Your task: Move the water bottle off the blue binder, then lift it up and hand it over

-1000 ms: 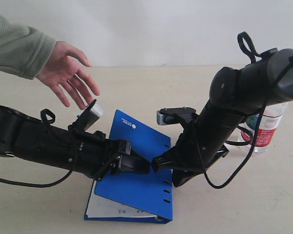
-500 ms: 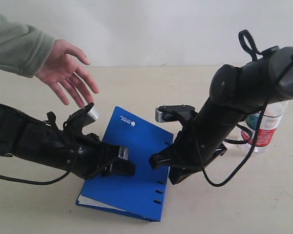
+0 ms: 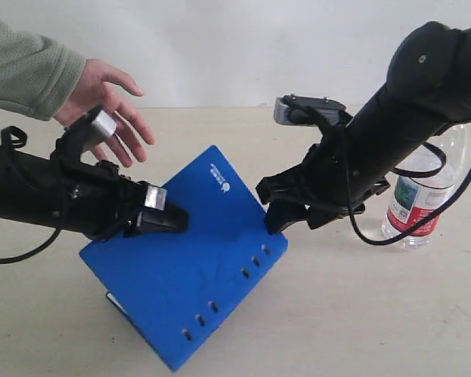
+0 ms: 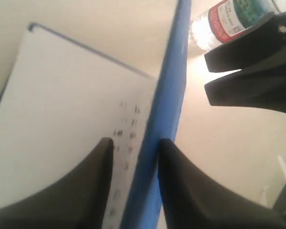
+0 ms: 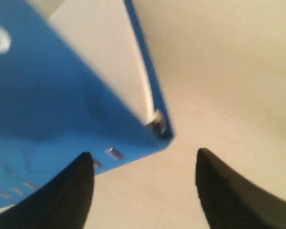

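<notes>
One step looks done: the water bottle (image 3: 421, 196) stands upright on the desk (image 3: 377, 314), off the blue binder (image 3: 196, 271), beyond my right arm. My left jaws are clenched on the binder's edge, holding it tilted up. My right jaws are spread and empty, just beside its slotted corner. A person's hand (image 3: 110, 98) is open nearby. Next, I judge, I carry the binder to that hand, releasing only once it grips.

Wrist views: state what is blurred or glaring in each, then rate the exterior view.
Left wrist view: glare bleaches the water bottle beside its label; page print in the blue binder is smeared; the left end effector looks soft. Right wrist view: soft throughout, the right end effector most. Exterior view: evenly lit, mostly sharp.
</notes>
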You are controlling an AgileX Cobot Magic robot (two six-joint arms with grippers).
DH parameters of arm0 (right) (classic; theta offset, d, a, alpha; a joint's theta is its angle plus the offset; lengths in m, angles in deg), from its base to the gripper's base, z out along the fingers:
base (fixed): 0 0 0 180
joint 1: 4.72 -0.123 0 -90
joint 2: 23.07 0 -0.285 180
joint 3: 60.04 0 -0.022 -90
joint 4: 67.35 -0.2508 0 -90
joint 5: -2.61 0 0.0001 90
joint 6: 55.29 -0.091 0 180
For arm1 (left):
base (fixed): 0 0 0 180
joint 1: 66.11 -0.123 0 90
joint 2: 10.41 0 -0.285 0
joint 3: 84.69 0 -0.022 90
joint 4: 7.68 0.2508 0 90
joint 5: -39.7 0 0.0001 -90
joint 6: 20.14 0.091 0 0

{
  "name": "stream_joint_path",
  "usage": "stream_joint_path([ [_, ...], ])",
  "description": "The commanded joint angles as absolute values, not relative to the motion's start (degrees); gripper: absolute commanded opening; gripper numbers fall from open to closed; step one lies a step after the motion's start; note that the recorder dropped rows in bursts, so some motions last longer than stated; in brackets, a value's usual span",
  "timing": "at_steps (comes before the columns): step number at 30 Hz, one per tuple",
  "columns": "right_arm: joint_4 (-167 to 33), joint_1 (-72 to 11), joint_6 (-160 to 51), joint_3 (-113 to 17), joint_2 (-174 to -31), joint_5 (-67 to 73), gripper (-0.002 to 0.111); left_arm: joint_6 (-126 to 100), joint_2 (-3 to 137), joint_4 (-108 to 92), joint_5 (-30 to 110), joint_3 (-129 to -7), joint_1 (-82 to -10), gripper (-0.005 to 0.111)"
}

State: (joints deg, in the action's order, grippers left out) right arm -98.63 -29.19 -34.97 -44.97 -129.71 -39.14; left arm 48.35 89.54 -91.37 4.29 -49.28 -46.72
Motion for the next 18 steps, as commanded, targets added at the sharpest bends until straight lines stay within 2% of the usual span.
stream_joint_path([
  [1,-102.0,-26.3,-33.5,-45.1,-128.1,-42.1,0.066,47.6,88.4,-90.9,-1.5,-49.4,-50.4,0.004],
  [8,-114.5,-25.9,-23.7,-39.6,-128.1,-49.2,0.066,47.8,88.6,-91.0,-2.3,-49.4,-50.9,0.004],
  [14,-117.2,-25.9,-22.0,-31.1,-128.1,-43.3,0.066,51.9,88.6,-98.6,-3.3,-49.5,-51.0,0.004],
  [18,-128.5,-25.9,-14.3,-28.0,-128.1,-40.1,0.066,53.4,88.6,-102.5,-5.7,-49.5,-51.0,0.004],
])
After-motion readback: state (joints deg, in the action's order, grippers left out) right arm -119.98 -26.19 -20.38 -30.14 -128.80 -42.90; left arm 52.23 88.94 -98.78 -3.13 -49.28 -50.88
